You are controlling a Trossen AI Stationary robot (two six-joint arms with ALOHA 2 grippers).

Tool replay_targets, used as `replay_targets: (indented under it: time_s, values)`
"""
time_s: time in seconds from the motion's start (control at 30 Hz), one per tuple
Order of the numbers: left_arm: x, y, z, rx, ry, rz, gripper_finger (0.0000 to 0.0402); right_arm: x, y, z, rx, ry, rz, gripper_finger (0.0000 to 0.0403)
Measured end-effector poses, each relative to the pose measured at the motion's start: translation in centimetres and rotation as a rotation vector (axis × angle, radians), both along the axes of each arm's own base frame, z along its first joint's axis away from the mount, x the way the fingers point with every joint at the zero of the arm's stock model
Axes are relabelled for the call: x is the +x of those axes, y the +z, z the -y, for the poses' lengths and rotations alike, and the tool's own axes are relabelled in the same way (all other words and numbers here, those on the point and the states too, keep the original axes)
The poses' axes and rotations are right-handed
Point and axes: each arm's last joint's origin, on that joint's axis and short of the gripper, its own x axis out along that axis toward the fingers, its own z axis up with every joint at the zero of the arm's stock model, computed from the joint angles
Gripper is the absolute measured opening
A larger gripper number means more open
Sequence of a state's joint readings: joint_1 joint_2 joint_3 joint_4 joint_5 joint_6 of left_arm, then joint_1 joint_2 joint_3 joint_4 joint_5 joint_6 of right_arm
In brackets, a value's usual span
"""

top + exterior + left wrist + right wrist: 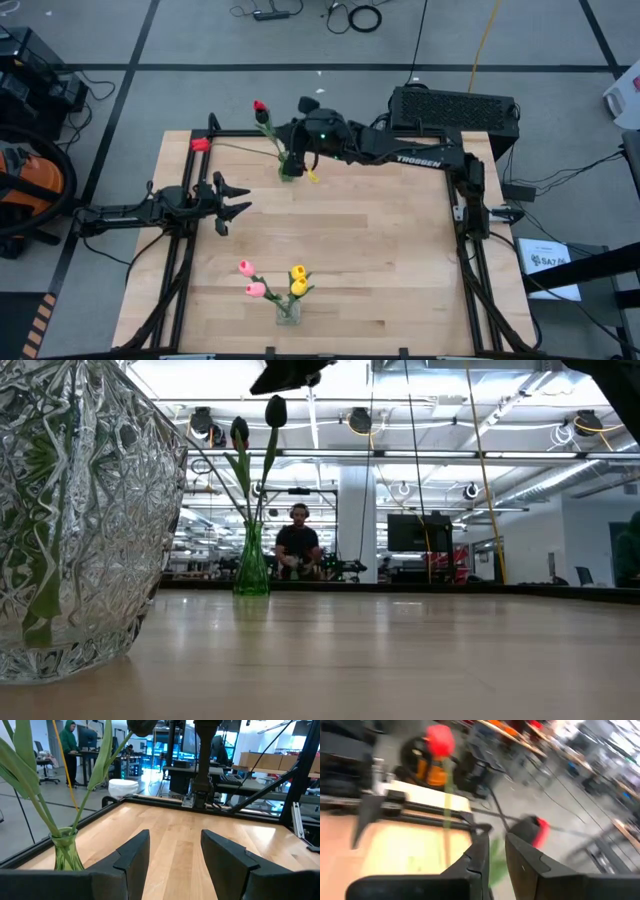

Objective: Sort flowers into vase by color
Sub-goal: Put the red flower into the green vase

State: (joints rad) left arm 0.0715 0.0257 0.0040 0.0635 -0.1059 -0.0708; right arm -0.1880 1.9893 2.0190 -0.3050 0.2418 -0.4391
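Observation:
A green glass vase (288, 166) stands near the table's far edge and holds red tulips: one head stands up (260, 107), and one leans toward the left edge (200, 144). My right gripper (302, 138) hovers just above this vase, its fingers nearly shut (496, 851) with a blurred green strip beyond them. In the low view the vase (251, 565) shows two dark tulip heads under the gripper. A clear cut-glass vase (288, 310) near the near edge holds pink (247, 268) and yellow tulips (298, 273). My left gripper (228, 206) waits open at the left side. My right gripper holds nothing, with a thin green stem or leaf (495, 864) beyond its two fingers, above the green vase. Blur hides which tulip it belongs to. The fingers point toward the table's left side. The red heads (440, 740) (537, 830) stand beyond the fingertips.
A small yellow piece (312, 176) is on my right arm by the gripper. The clear vase (70, 510) fills the low view's left foreground. A black frame rims the table (350, 250). A person sits in the room beyond (298, 545).

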Motion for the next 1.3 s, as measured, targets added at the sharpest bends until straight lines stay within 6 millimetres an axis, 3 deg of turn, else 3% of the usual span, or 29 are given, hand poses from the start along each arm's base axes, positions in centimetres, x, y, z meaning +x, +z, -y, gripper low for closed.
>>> replay_targets:
  time_s: [0.13,0.3,0.4,0.6,0.87,1.13,1.3]
  values:
    - [0.0,0.0,0.0,0.0,0.0,-0.001,0.0185,-2.2,1.6,0.5,0.086,-0.074,-0.004,0.0055]
    - [0.0,0.0,0.0,0.0,0.0,-0.001,0.0185,-7.2,4.2,1.9,0.359,-0.059,-0.008,0.0052]
    - [0.0,0.0,0.0,0.0,0.0,0.003,0.0185,-10.3,4.0,1.8,0.446,-0.125,-0.051,0.0037]
    - [0.0,0.5,0.0,0.001,0.007,0.047,0.0185,-16.6,1.6,-1.9,0.576,-0.212,0.058,0.0003]
    - [0.0,0.5,0.1,0.004,-0.024,0.051,0.0185,-23.0,-4.9,-6.5,0.846,-0.31,0.322,0.0005]
    - [-0.1,0.7,-0.1,0.001,0.034,0.073,0.0185,-24.9,-9.4,-7.3,0.935,-0.362,0.298,0.0002]
    - [-0.2,0.8,-0.6,-0.043,0.227,0.091,0.0185,-24.9,-10.6,-7.0,0.913,-0.387,0.258,0.0001]
